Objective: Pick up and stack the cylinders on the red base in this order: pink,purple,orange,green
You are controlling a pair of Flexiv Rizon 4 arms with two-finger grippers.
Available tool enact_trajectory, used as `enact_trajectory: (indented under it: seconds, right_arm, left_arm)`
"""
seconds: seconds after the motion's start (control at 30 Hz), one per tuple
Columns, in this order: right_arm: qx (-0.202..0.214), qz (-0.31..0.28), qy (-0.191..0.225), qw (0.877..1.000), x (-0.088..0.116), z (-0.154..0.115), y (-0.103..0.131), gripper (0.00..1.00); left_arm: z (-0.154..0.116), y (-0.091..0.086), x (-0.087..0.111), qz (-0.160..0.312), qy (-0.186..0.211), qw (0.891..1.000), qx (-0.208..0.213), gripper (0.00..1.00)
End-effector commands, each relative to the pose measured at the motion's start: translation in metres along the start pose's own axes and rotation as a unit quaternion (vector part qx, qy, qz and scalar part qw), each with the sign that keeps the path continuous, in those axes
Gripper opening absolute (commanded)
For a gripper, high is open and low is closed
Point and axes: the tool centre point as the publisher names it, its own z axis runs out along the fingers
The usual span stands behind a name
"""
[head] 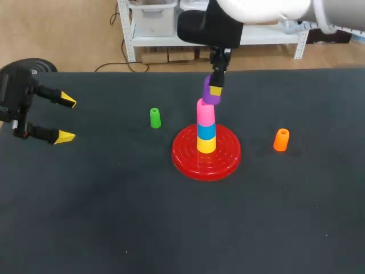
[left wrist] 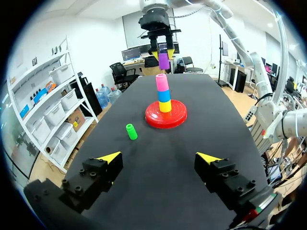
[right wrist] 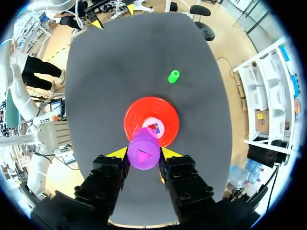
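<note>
Found purple (head: 209, 93) pinched in right gripper (right wrist: 144, 155), hanging just over pink (head: 205, 112) on base (head: 228, 157) stack, mid-bench (slightly off-axis). Found left gripper (head: 67, 119) spread, empty, near left edge. Advise centring over pink, squaring upright, lowering straight, releasing only once seated

Six cylinders (yellow (head: 206, 145), blue (head: 206, 131), pink (head: 205, 112), purple (head: 209, 96), green (head: 154, 117), orange (head: 281, 140)), one red base (head: 188, 161)

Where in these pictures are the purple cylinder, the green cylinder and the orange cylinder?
purple cylinder (right wrist: 143, 154), right wrist view: the round end facing the camera.
green cylinder (head: 155, 119), head view: the middle of its side.
orange cylinder (head: 281, 141), head view: the middle of its side.
</note>
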Motion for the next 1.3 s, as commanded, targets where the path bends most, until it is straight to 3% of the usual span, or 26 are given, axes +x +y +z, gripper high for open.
enact_trajectory:
  seconds: [0.03,0.8,1.3]
  right_arm:
    - [-0.019,-0.005,0.002,1.0,-0.004,0.003,-0.002,0.0]
    - [-0.037,-0.027,0.016,0.999,-0.016,0.016,-0.002,0.0]
    - [-0.028,-0.021,0.019,0.999,-0.011,0.015,-0.013,0.0]
  left_arm:
    - [0.0,-0.001,0.001,0.001,-0.001,1.0,-0.002,1.0]
    - [0.0,-0.001,0.001,0.001,-0.001,1.0,-0.002,1.0]
    - [0.0,-0.001,0.001,0.001,-0.001,1.0,-0.002,1.0]
